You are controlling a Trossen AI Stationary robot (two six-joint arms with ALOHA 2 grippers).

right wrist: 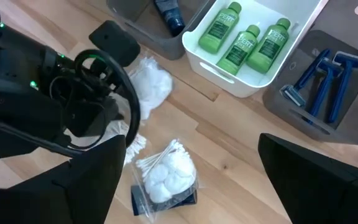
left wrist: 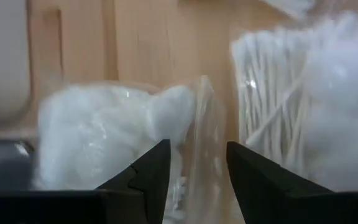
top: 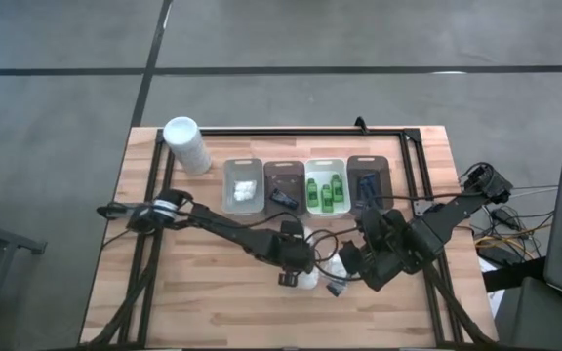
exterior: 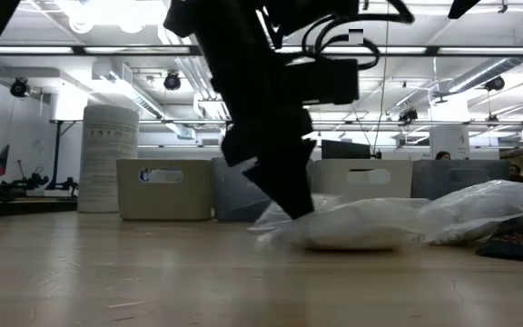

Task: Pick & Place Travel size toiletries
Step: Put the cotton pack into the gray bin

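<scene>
Three clear packets lie flat on the table's middle. One, of white puffs (left wrist: 98, 134), lies under my left gripper (left wrist: 197, 174), which is open and points down, a finger on each side of the packet's clear plastic edge (left wrist: 204, 118). Another packet (right wrist: 163, 174) holds puffs and cotton swabs. It lies below my right gripper (right wrist: 190, 142), which hovers wide open above it. In the high view my left gripper (top: 296, 271) and right gripper (top: 351, 261) are close together. Green bottles (right wrist: 247, 40) stand in the white tray. My left gripper comes from above, pointing down, and its fingers (left wrist: 157, 168) stand astride the raised clear edge of the puff packet (left wrist: 204, 118). The packet lies on the table (exterior: 361, 227). Whether the fingers touch the plastic, I cannot tell.
Four trays stand in a row toward the far edge: a grey one with puffs (top: 243, 185), a brown one with a dark tube (top: 284, 183), the white one with bottles (top: 326, 185) and a brown one with blue razors (top: 367, 180). A tall white container (top: 187, 144) stands far left.
</scene>
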